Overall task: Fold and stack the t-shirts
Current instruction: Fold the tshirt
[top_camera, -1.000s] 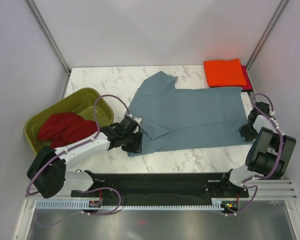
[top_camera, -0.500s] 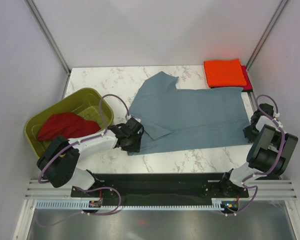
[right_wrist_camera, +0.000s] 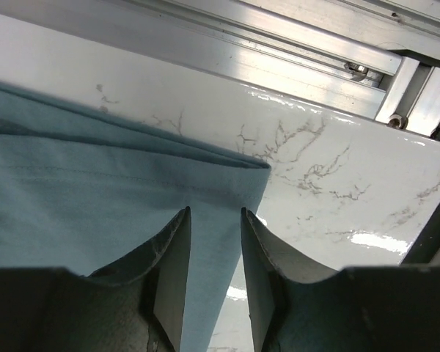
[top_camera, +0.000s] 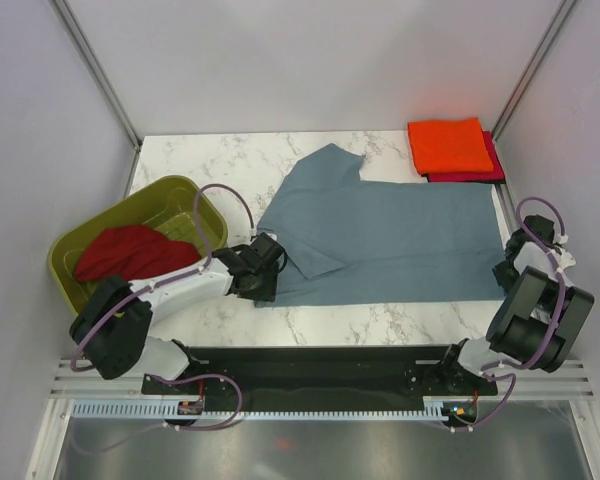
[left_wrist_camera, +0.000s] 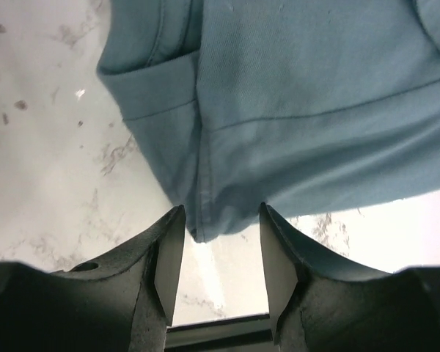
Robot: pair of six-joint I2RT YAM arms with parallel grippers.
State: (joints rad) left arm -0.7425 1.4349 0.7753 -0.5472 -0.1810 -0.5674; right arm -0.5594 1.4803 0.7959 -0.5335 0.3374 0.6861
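The slate blue-grey t-shirt [top_camera: 390, 240] lies spread flat on the marble table [top_camera: 210, 160]. My left gripper [top_camera: 267, 277] is at its near left corner. In the left wrist view the jaws [left_wrist_camera: 220, 218] are open, with the shirt's corner [left_wrist_camera: 293, 95] just between the tips. My right gripper [top_camera: 503, 271] is at the shirt's near right corner. Its jaws [right_wrist_camera: 215, 217] are open, with the cloth [right_wrist_camera: 95, 183] lying between them. The bright orange shirt [top_camera: 448, 146] lies folded at the far right on the magenta-red one [top_camera: 485, 175]. The dark red shirt [top_camera: 130, 253] lies crumpled in the tub.
The olive-green tub [top_camera: 185, 195] stands at the left edge of the table. Slanted metal frame posts rise at both far corners. An aluminium rail [right_wrist_camera: 293, 44] runs along the right table edge close to my right gripper. A black base plate [top_camera: 320, 365] lies at the near edge.
The blue-grey shirt has been drawn to the right and its near edge now lies straight. My right gripper moved right and nearer; my left gripper shifted slightly.
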